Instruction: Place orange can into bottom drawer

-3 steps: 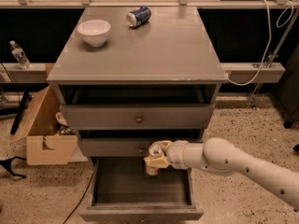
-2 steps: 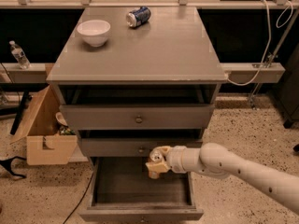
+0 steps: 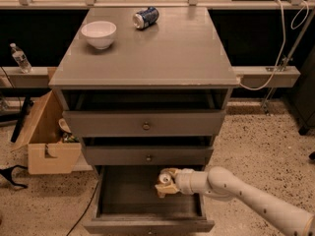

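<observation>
Currently pincer (image 3: 165, 183) clamps the can (image 3: 166, 178), roughly upright, above the right half of the open drawer (image 3: 147, 225), so release likely goes straight down.

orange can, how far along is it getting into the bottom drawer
Done: the bottom drawer stands open. In hand: the gripper holds the can within the drawer's opening, toward the back; whether it touches the floor cannot be told. Left: set it down, release, withdraw.

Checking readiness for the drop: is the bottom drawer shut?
No: the bottom drawer is pulled out, its floor showing, and the gripper holds the orange can over its right part.
</observation>
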Robot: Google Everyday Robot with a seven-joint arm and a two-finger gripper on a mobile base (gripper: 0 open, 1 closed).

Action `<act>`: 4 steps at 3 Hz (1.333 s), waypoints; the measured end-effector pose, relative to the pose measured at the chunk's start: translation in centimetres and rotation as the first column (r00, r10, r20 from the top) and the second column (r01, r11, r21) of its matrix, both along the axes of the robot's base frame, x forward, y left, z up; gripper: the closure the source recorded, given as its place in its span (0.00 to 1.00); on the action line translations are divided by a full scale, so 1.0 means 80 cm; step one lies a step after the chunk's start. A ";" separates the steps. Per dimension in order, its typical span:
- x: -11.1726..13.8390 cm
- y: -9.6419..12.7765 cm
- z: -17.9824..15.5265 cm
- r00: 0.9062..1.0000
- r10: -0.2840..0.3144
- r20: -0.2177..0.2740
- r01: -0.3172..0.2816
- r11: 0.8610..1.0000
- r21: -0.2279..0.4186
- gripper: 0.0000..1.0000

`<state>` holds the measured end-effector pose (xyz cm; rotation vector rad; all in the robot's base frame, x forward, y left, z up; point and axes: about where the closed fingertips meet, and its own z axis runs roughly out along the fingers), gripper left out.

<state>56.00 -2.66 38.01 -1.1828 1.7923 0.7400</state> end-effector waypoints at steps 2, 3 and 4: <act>0.008 0.010 -0.108 1.000 0.017 0.008 -0.017 0.999 0.027 0.98; 0.015 0.013 -0.143 1.000 -0.007 0.026 0.007 1.000 0.013 0.74; 0.026 0.013 -0.172 0.999 -0.039 0.036 0.039 0.999 0.005 0.53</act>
